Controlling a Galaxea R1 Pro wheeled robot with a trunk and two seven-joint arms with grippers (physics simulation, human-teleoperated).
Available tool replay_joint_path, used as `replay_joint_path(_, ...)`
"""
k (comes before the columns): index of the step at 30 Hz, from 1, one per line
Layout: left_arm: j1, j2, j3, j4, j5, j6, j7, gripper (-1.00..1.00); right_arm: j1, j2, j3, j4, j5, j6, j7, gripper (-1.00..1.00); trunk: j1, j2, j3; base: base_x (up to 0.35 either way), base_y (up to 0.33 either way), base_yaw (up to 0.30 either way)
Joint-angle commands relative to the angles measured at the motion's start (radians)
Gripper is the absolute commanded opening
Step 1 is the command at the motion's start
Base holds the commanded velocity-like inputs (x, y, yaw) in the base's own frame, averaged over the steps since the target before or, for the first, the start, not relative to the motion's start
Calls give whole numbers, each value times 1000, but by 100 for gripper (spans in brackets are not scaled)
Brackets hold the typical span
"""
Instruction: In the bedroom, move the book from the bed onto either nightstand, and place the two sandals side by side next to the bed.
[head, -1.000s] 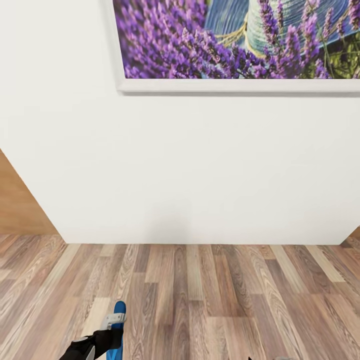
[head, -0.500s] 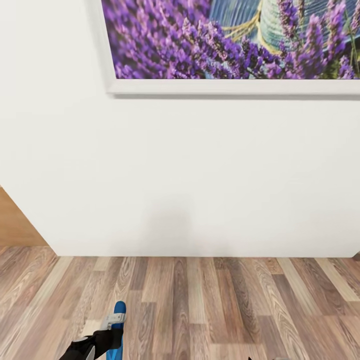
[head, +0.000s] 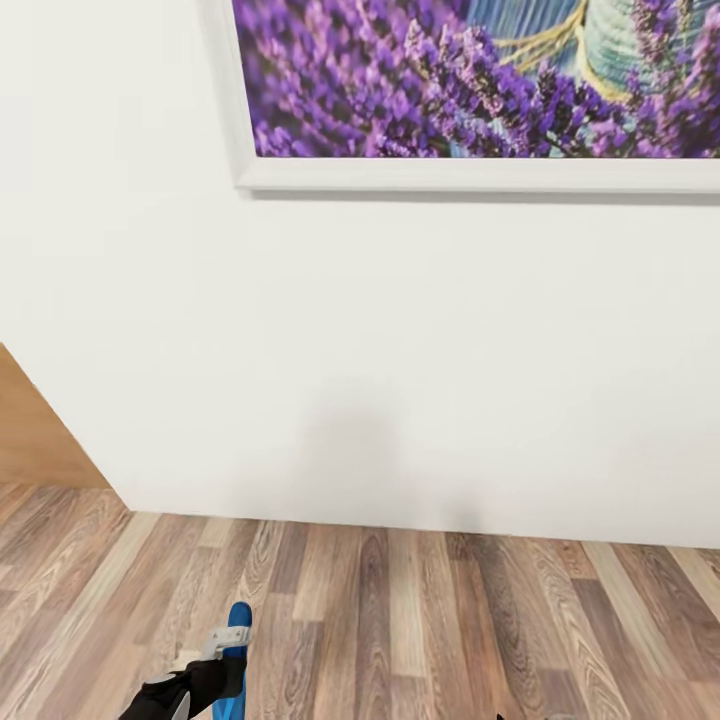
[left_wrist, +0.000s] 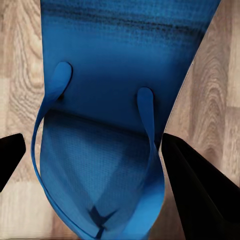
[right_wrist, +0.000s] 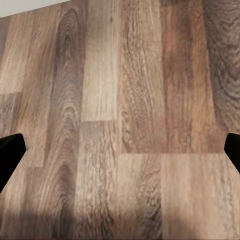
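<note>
Head view — sandal mostly cut off

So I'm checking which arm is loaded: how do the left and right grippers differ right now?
The left gripper is shut on a blue sandal, its dark fingers at the sandal's two sides; the right gripper holds nothing, its fingers spread wide apart. Through the left one the sandal hides most of the wood-plank floor; between the right one's fingers lies bare floor. Both have black fingers and point down at the floor.

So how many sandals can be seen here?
1. A blue sandal is held in the left hand, low over the wood floor. The other sandal may be out of frame.
</note>
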Motion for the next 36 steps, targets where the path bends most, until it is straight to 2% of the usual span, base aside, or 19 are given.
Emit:
replay_joint_path(1,-1,-1,8,-2,-10,5,-8,-100,-1,0,-4,4,-7,-2,10,100,0,0,-1,2,0,267)
replay_joint_path(14,-1,-1,8,-2,-10,5,-8,-100,-1,1,-4,4,-6,-2,10,100,0,0,-7,8,0,269)
replay_joint_path(27,-1,-1,8,-2,-10,5,-8,-100,-1,1,-4,4,-6,-2,10,100,0,0,-12,275,0,269)
replay_joint_path(36,-1,-1,8,-2,-10,5,-8,-100,-1,1,-4,4,-6,-2,10,100,0,0,-16,33,0,269)
